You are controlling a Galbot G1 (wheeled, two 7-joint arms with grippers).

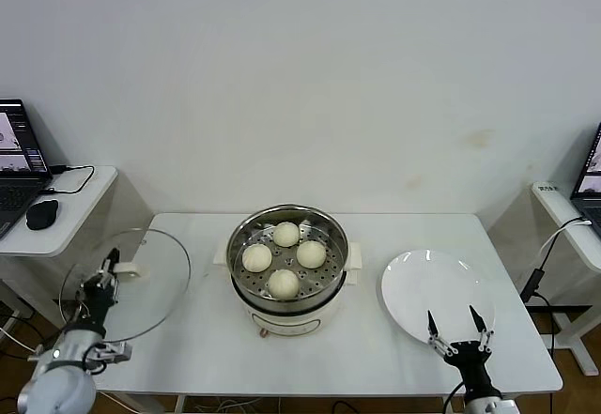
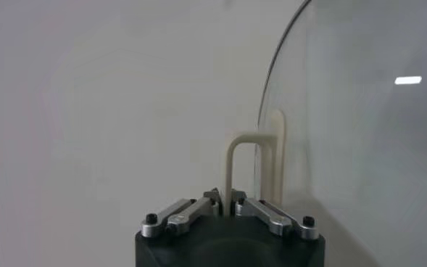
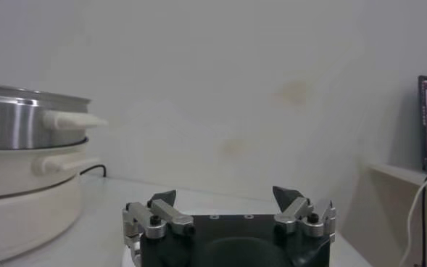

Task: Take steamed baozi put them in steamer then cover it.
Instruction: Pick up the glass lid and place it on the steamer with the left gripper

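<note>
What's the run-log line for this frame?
left gripper: shut on lid handle, lid off pot | right gripper: open, over plate | buns: four in steamer | next: cover

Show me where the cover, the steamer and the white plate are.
cover point(image 1: 155, 273), head view, on its clear glass.
steamer point(image 1: 331, 278), head view, on its steel wall.
white plate point(image 1: 423, 287), head view, on its bare middle.
</note>
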